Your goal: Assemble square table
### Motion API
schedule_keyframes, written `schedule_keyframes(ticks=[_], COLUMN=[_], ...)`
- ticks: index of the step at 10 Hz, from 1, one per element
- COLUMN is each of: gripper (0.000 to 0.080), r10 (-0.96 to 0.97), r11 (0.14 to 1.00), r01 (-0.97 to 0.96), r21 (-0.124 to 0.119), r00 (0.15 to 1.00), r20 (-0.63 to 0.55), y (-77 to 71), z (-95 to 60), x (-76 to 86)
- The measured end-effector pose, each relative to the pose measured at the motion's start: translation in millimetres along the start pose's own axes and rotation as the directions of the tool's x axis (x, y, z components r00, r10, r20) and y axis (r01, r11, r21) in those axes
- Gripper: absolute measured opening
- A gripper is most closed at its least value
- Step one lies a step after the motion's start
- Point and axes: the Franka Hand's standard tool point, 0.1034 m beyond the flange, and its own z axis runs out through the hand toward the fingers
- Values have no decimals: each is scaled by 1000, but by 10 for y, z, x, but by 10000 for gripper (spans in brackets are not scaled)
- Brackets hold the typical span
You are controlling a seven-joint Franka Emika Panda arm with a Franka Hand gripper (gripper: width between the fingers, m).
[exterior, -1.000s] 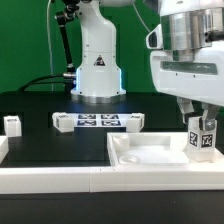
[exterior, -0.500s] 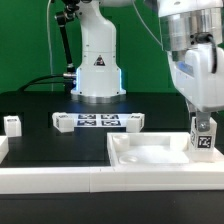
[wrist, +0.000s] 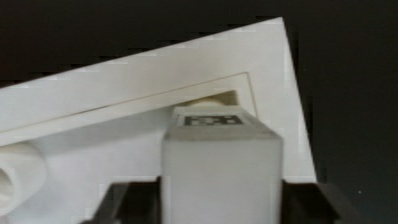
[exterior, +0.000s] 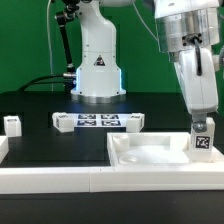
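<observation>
The white square tabletop [exterior: 150, 157] lies tray-like at the front on the exterior view's right. One tagged white leg [exterior: 203, 138] stands upright in its corner there. My gripper [exterior: 203, 124] comes down over the top of this leg. In the wrist view the leg [wrist: 222, 160] fills the middle above the tabletop [wrist: 107, 100], and a dark finger [wrist: 139, 205] sits close on each side. The fingers still press the leg. Three more legs rest on the black table: one [exterior: 12, 124] far left, and two [exterior: 63, 121] [exterior: 133, 121] at the ends of the marker board.
The marker board [exterior: 97, 121] lies in the middle, in front of the arm's white base [exterior: 98, 70]. A long white border bar [exterior: 50, 176] runs along the front at the exterior view's left, beside the tabletop. Cables trail behind at the left.
The hand has swung from a tilt to upright, with the leg still upright in the tabletop corner.
</observation>
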Motion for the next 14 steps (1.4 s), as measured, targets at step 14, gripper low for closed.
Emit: schedule_keyframes(ticks=[14], gripper=[649], r10=[-940], r11=[331], r01=[932], r21=[-147], r00=[339], r20=[30], y=[68], z=[-4], x=[-66])
